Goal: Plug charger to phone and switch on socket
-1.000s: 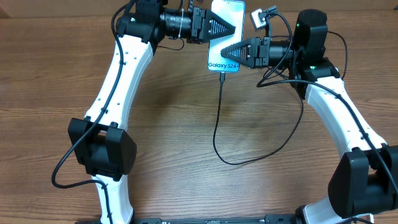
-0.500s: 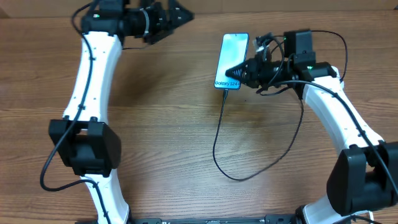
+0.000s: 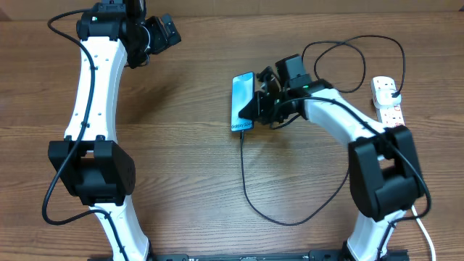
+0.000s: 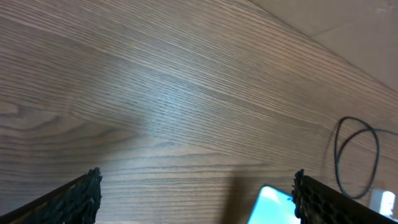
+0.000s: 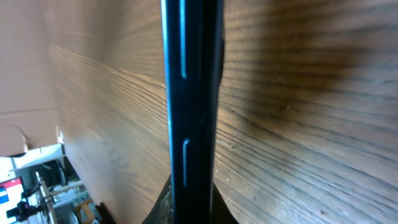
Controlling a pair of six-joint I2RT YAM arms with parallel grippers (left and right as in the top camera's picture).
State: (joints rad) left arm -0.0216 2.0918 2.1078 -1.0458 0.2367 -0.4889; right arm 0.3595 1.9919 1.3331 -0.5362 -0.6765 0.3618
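Two tools are in view, but only the right tool (image 3: 255, 109) is at work. Its jaws are together and the closed tip grips the right long edge of the phone (image 3: 241, 100). The phone is held above the table (image 3: 181, 167) near the middle, with its screen up and lit. The charger (image 3: 241, 163) enters the phone's near end and looks seated, though the tip is too small to be sure. Its cable loops toward the near side, then goes toward the socket (image 3: 388, 103) at the right edge. The left tool (image 3: 161, 32) hangs at the back left, well apart from everything, jaws wide and holding nothing. I judge the plugging is done or almost done, and the switch is what remains. For the next move, the right tool should lay the phone on the table, let go of it, reach the socket and press a red switch with the closed tip.
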